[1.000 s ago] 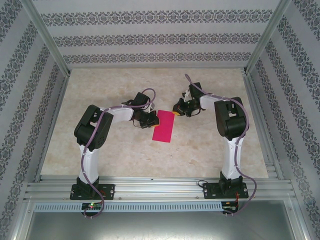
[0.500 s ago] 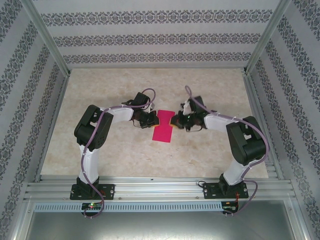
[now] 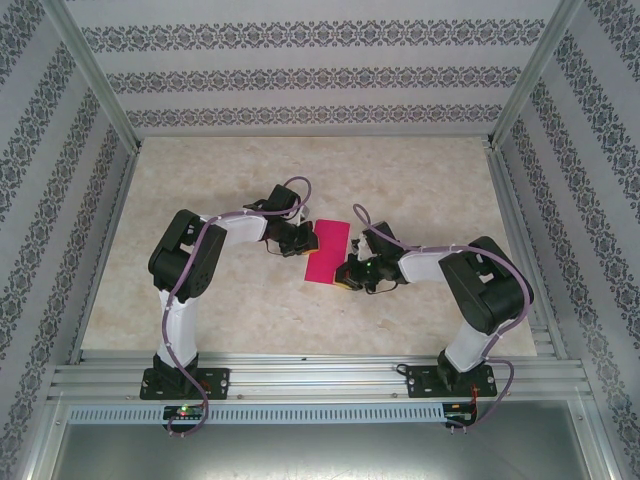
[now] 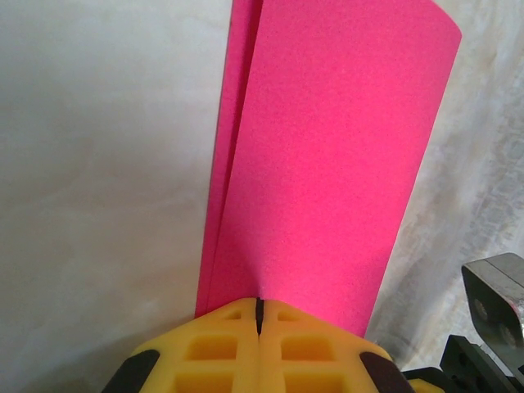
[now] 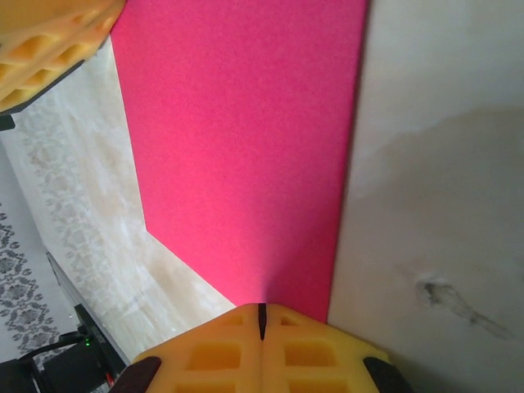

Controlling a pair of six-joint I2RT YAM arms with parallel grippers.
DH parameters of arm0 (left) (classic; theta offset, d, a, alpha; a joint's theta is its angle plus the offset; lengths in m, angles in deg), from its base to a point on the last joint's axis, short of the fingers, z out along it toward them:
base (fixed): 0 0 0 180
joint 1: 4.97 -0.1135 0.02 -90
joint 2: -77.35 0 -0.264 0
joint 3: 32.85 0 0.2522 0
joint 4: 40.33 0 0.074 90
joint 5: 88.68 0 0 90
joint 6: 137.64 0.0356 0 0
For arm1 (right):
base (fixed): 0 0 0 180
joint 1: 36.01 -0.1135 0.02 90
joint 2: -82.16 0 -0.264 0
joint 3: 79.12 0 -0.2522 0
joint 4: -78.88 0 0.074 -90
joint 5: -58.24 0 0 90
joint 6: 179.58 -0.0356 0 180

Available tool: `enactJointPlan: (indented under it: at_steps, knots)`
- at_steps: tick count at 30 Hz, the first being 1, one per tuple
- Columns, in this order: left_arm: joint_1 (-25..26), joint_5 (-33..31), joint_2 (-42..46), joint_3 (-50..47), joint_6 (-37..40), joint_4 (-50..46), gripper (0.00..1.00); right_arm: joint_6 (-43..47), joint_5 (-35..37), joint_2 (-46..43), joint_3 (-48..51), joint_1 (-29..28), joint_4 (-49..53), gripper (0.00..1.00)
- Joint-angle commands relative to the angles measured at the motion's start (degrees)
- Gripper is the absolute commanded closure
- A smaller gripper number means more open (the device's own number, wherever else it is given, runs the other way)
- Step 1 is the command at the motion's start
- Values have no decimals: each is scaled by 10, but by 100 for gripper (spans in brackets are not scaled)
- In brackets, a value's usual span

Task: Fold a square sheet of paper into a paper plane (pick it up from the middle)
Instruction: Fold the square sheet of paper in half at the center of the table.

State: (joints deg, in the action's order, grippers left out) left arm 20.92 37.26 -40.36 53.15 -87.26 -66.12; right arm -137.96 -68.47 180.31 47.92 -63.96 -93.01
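Observation:
The square sheet of paper (image 3: 328,250) lies on the table folded in half, a narrow magenta rectangle with two layers showing along its left edge (image 4: 327,164). My left gripper (image 3: 308,240) is shut, and its yellow tips (image 4: 259,304) rest on the paper's left side about midway along it. My right gripper (image 3: 346,275) is also shut, tips (image 5: 262,309) down on the paper (image 5: 246,147) at its near right corner. No paper shows between either pair of jaws. The left gripper's yellow fingers (image 5: 49,41) appear at the top left in the right wrist view.
The beige marbled tabletop (image 3: 220,310) stretches around the paper. Aluminium frame rails (image 3: 320,380) run along the near edge, and patterned walls (image 3: 300,80) close the back and sides. Both arms bend in toward the centre.
My right arm has swung from the paper's far right corner down to its near right corner. The left arm and the paper have stayed put.

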Motion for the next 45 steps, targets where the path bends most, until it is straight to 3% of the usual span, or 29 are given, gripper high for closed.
enactJointPlan:
  at_steps: [1,6,20,32,34,36,38,42,45]
  knots:
    - [13,-25,-27,-19,9,-76,100,19,7,-16,13,7,23,99]
    - [14,-25,-28,-18,11,-77,100,32,-5,-50,-36,19,41,98]
    - [20,-14,-14,-41,-11,-53,100,41,-31,53,-39,16,7,97]
    - [40,-67,85,-100,-39,-48,100,136,-45,-44,-59,42,119,91]
    - [40,-79,112,-107,-37,-45,98,135,-20,-72,-70,44,138,85]
    - [41,-80,132,-109,-30,-39,89,132,49,-85,-93,44,194,77]
    - [42,-82,142,-108,-27,-40,84,124,112,-84,-113,37,238,75]
    - [40,-101,165,-133,-42,-10,78,90,121,-83,-107,11,204,67]
    - [31,-101,180,-157,-59,23,80,69,166,-85,-104,0,208,66]
